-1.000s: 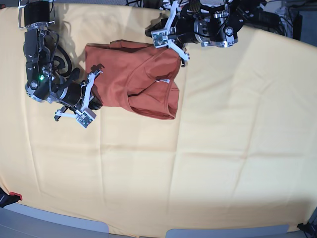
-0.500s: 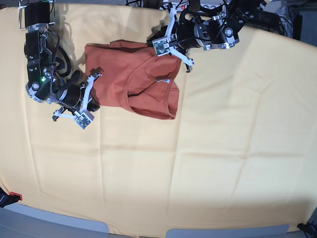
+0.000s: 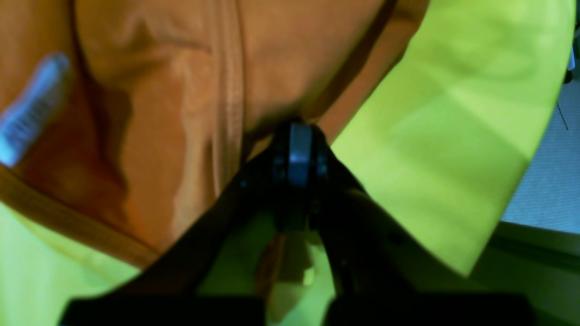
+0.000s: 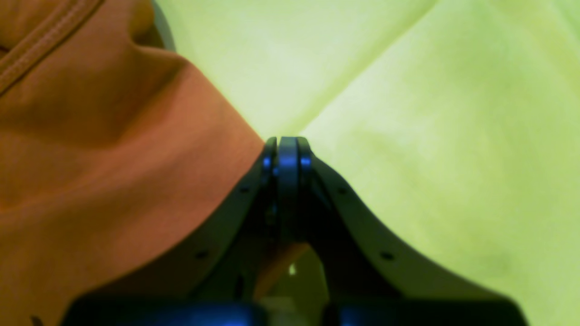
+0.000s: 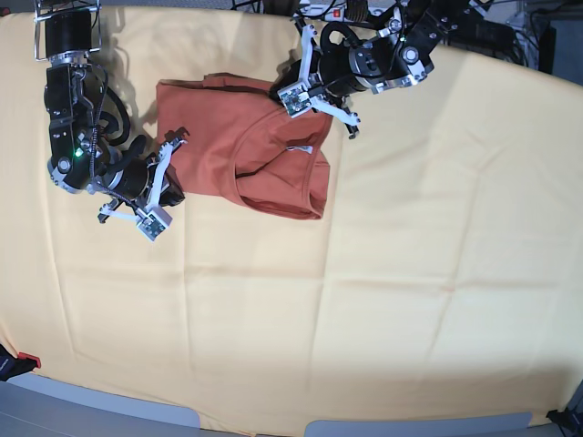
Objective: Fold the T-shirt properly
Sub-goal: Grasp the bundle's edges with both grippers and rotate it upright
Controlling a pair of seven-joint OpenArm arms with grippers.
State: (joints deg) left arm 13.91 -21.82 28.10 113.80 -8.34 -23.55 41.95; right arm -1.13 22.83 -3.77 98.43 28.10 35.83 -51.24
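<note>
The rust-orange T-shirt lies partly folded on the pale yellow cloth at the back left, its white label showing at the neckline. My left gripper is at the T-shirt's far right corner, shut with a pinch of orange fabric between its fingertips; the label blurs at the left. At the shirt's near left edge my right gripper is shut on the fabric, its fingertips meeting where the shirt borders the yellow cloth.
The yellow cloth covers the whole table, with creases across the middle. Cables and dark equipment crowd the back right edge. A small red object sits at the front left corner. The grey table rim runs along the front.
My left arm has moved toward the front and slightly down at the shirt's far right corner. My right arm has barely moved. The shirt has barely moved.
</note>
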